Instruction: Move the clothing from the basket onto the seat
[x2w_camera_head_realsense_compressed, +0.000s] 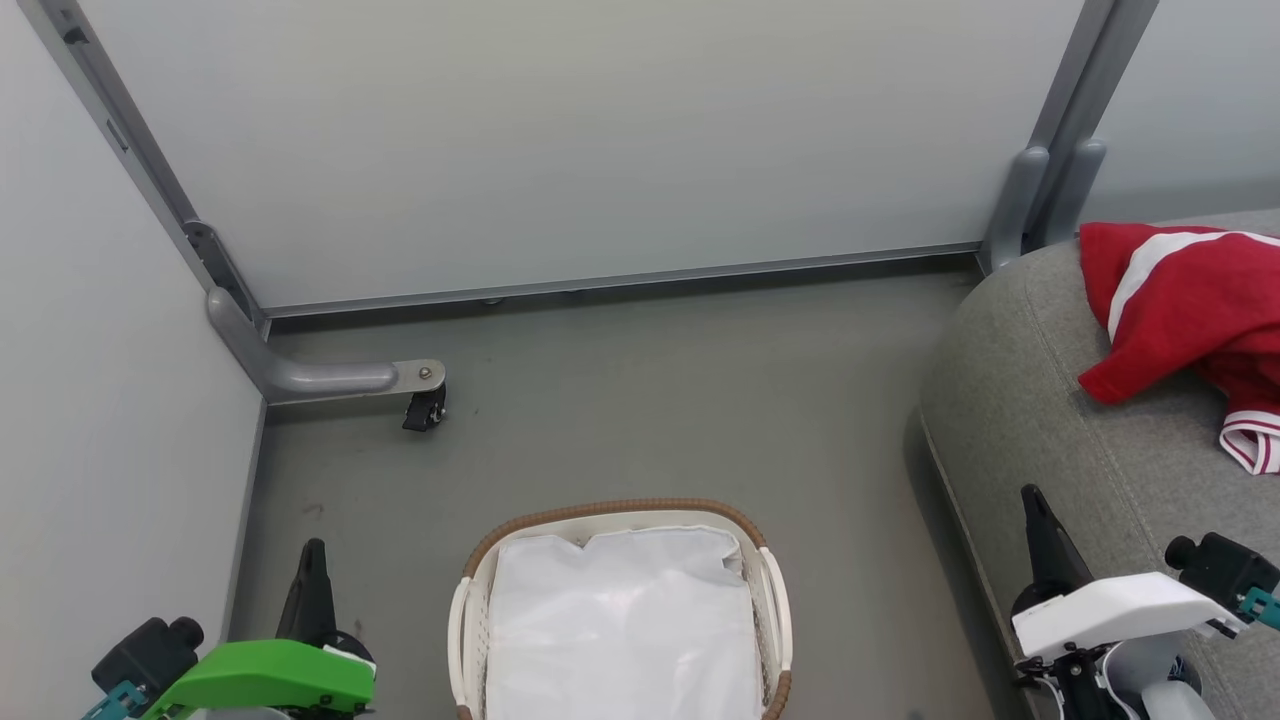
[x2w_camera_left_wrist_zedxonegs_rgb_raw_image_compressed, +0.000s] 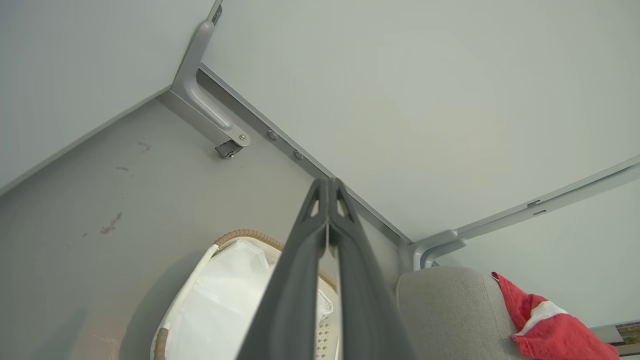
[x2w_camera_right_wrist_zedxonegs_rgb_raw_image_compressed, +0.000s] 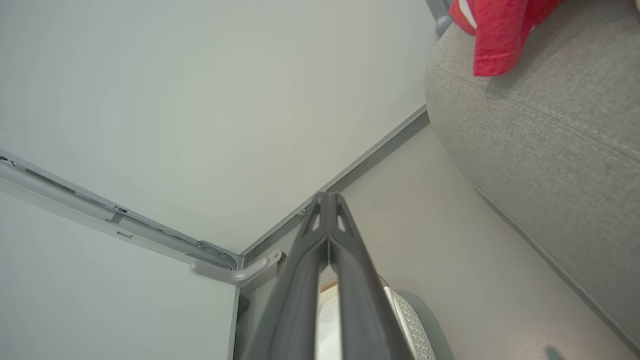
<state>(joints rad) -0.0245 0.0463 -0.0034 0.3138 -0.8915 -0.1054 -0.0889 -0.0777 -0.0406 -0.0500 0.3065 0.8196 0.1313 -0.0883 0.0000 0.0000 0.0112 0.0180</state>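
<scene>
Red clothing (x2w_camera_head_realsense_compressed: 1180, 320) lies on the grey seat (x2w_camera_head_realsense_compressed: 1060, 420) at right, basket (x2w_camera_head_realsense_compressed: 772, 600) near centre shows just white lining (x2w_camera_head_realsense_compressed: 620, 620), left tool (x2w_camera_head_realsense_compressed: 314, 565) and right tool (x2w_camera_head_realsense_compressed: 1036, 512) both closed, empty; transfer looks finished, next move probably calls for no further grasp.

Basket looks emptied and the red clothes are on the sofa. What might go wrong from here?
1. The red clothing lies close to the rounded end of the sofa, so it may slide to the floor.
2. The basket holds just its white lining; another grab there might pull that out by mistake.
</scene>
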